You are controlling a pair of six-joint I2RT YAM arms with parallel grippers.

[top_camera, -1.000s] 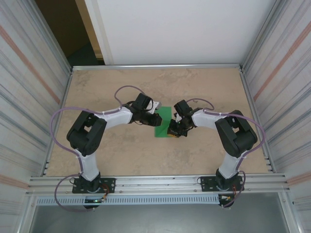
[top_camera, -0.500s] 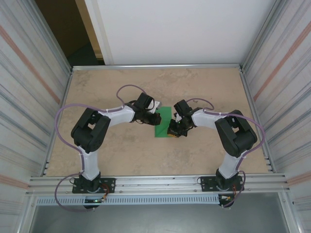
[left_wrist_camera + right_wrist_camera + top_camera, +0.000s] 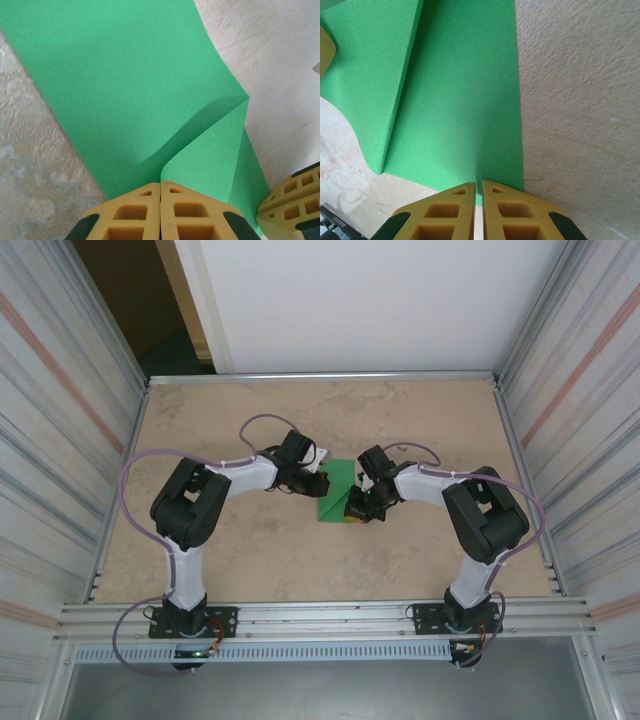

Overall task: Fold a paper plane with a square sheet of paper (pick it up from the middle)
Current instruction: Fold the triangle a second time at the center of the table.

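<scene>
Item: paper [image 3: 338,480], bright green, lying on the table [image 3: 420,420] midway between the two arms; in the top view its long axis runs from the near side toward the far side, roughly square to the line joining the grippers. Condition: mostly flat, with one flap [image 3: 210,150] lifted off the sheet and curving upward, its free corner pointing away from the left wrist camera. Left gripper [image 3: 320,486]: at the paper's left edge, about halfway along it. Its jaws are pressed together in the left wrist view [image 3: 160,186], and the flap's edge runs straight into the seam between them, so it reads as pinching the flap. Right gripper [image 3: 356,510]: at the near right corner. Its jaws are slightly open, with the tips on the paper's [image 3: 465,90] near edge. Whether it nips that edge or only pins it to the table cannot be told. Governing relation: the raised flap [image 3: 365,75] sits on the left gripper's side, and the flat remainder stretches from it toward the right gripper. Judgement: the fold should travel diagonally. The left arm, being nearer and already holding, would carry, and the right would act as anchor. The crease would then lie diagonally across the sheet.
</scene>
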